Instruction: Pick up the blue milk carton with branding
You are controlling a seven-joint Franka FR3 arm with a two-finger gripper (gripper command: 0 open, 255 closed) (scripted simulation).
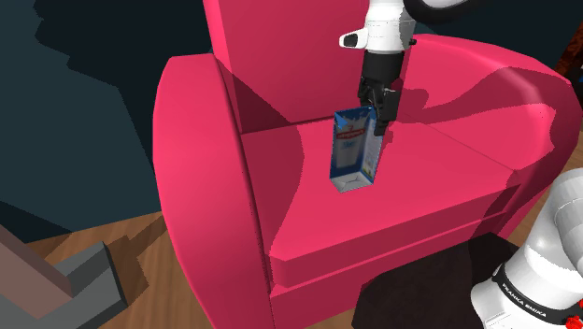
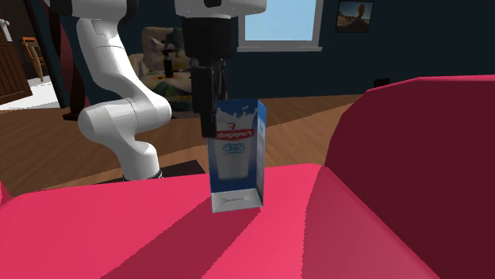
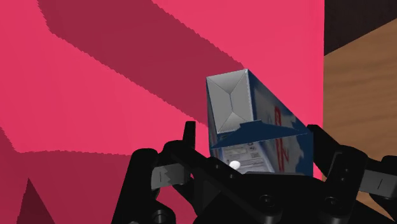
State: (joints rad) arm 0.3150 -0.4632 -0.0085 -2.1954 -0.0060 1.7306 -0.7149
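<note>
Your gripper point(image 1: 377, 110) is open around the upper end of the milk carton point(image 1: 353, 150), with a black finger point(image 3: 323, 145) on each side. The carton is a tall, slim, rectangular box. It is blue, with a white panel on the front and red lettering across it. Its underside is plain grey with diagonal fold creases, which you can see in the wrist view and the second exterior view.

The carton stands at 6 o'clock from the gripper, on the seat cushion of a pink armchair point(image 1: 201, 159).

In the shoulder view the carton sits just off the picture's centre, toward 3 o'clock. The chair's back is at 12 o'clock and its rounded arms are at 9 and 3 o'clock. The chair looks smooth, matte and thickly padded, with soft curved edges.

A wooden plank floor point(image 1: 140, 248) shows at 7 o'clock, with a grey angular block point(image 1: 89, 276) lying on it.
</note>
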